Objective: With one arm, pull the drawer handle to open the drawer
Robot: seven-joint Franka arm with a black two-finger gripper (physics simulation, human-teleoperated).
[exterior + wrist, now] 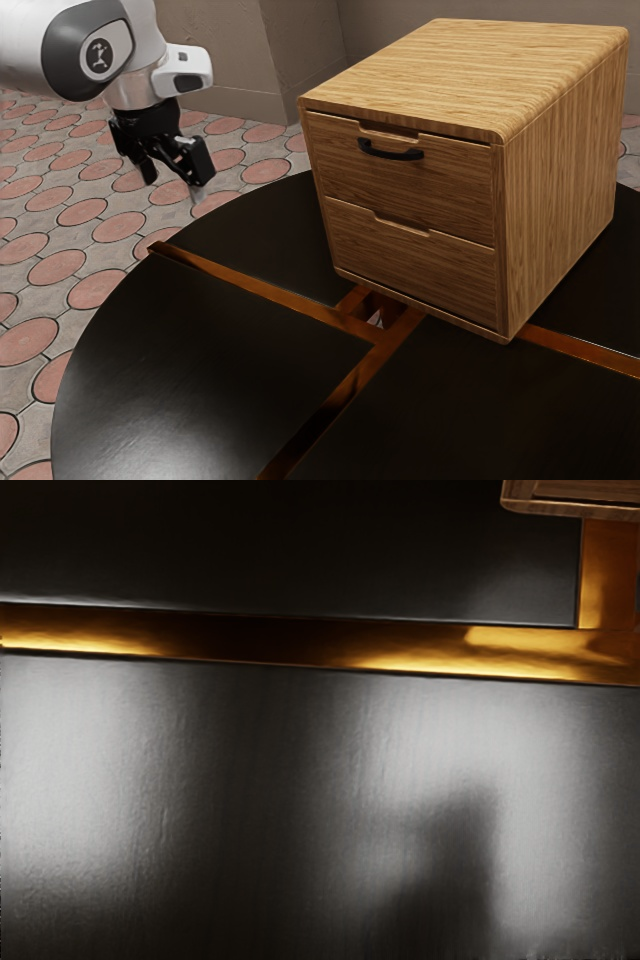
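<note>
Drawer [405, 190], the upper of two in a wooden cabinet [560, 160], lies flush with the cabinet's face, right of centre in the exterior view. Largest is the round black table [200, 380], crossed by glossy orange-brown strips [290, 298] and filling the lower frame. The cabinet stands on it at the right. The white arm [90, 45] enters at the upper left, above the tiled floor [60, 230]. Its gripper [175, 172] hangs left of the cabinet, well apart from it, fingers spread and holding nothing. The black handle [390, 152] sits near the drawer's top edge. The wrist view looks down on the dark tabletop, one strip and a cabinet corner.
</note>
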